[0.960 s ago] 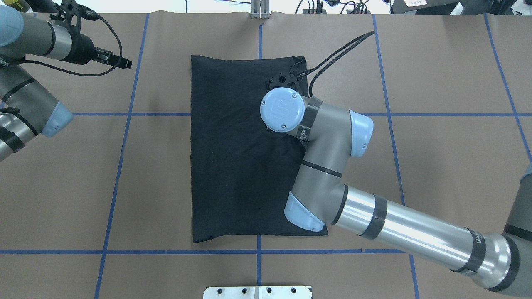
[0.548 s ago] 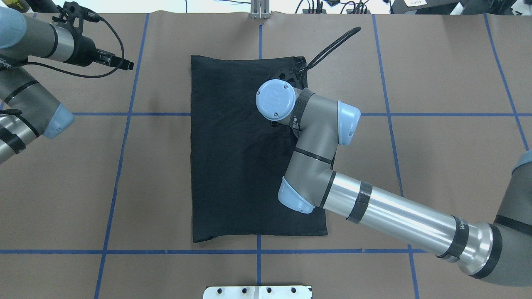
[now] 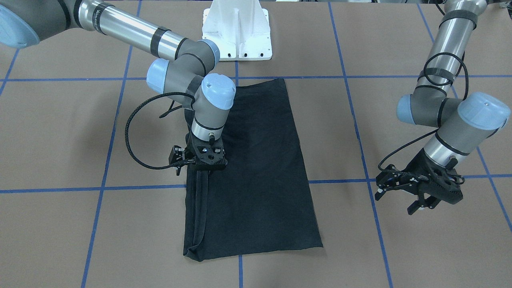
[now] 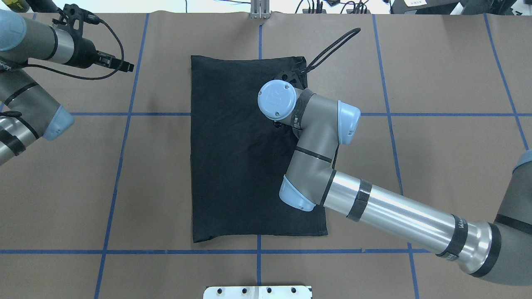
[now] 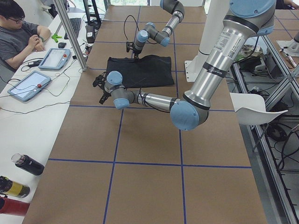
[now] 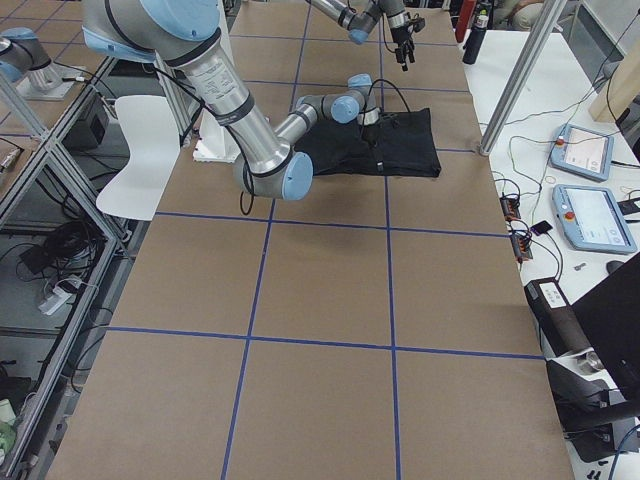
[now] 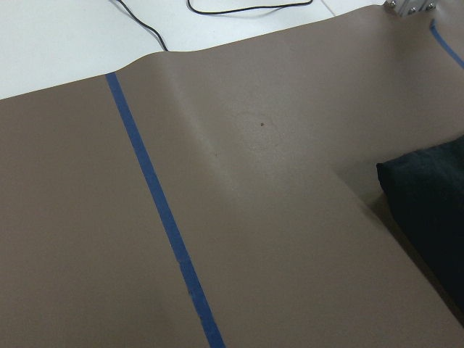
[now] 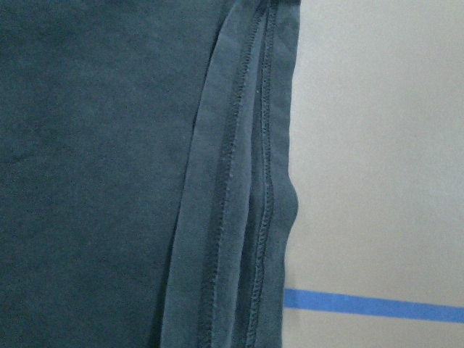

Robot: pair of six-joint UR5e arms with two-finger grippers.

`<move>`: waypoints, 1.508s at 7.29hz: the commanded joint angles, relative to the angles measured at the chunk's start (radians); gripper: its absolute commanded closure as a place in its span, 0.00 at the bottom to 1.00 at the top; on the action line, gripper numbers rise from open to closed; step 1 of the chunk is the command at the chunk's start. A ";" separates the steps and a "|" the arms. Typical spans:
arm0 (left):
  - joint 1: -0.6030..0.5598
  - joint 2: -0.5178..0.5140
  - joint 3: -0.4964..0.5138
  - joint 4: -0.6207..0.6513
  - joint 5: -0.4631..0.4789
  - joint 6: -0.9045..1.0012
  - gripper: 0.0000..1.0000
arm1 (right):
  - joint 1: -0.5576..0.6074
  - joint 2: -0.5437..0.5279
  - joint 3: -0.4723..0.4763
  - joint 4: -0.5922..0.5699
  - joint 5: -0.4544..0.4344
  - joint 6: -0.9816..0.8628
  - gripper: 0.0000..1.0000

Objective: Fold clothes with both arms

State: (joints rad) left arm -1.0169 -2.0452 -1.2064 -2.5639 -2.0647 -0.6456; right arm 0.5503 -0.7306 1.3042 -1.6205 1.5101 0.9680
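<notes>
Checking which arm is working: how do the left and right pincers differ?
The right pincer is over the T-shirt's layered edge, the left pincer over bare table, apart from it. Both pincers are tilted. Both are black.

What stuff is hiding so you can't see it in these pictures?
- Right gripper: overhead, the right arm covers it. From the front, its black fingers blend into the black shirt, so open or shut is unclear.
- Shirt's underside and inner layers: covered by the top layer in every view.
- Left arm: its base is cut off at the overhead view's left edge.
- Side views: both grippers too small.
</notes>
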 commanded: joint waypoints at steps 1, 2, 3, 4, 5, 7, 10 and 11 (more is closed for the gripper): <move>0.001 0.002 0.001 -0.005 0.000 0.000 0.00 | 0.017 -0.027 0.001 -0.001 0.001 -0.044 0.01; 0.001 0.002 0.001 -0.005 0.000 0.000 0.00 | 0.045 -0.053 0.018 -0.002 0.010 -0.080 0.01; 0.003 0.002 -0.001 -0.005 0.000 -0.003 0.00 | 0.077 -0.070 0.026 -0.002 0.025 -0.107 0.01; 0.003 0.002 -0.001 -0.005 0.000 -0.003 0.00 | 0.091 -0.111 0.053 -0.001 0.025 -0.132 0.01; 0.001 0.000 -0.002 -0.005 0.000 -0.008 0.00 | 0.105 -0.156 0.102 -0.001 0.024 -0.162 0.01; 0.003 -0.001 -0.036 -0.002 0.005 -0.061 0.00 | 0.123 -0.165 0.192 0.007 0.070 -0.141 0.01; 0.180 0.040 -0.223 0.023 0.158 -0.386 0.00 | 0.125 -0.225 0.468 0.013 0.168 0.141 0.00; 0.232 0.066 -0.316 0.075 0.166 -0.466 0.00 | 0.105 -0.310 0.581 0.013 0.173 0.155 0.00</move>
State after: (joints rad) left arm -0.8550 -2.0042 -1.4205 -2.5333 -1.9286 -0.9983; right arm 0.6717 -0.9606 1.7515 -1.6088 1.6709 1.0607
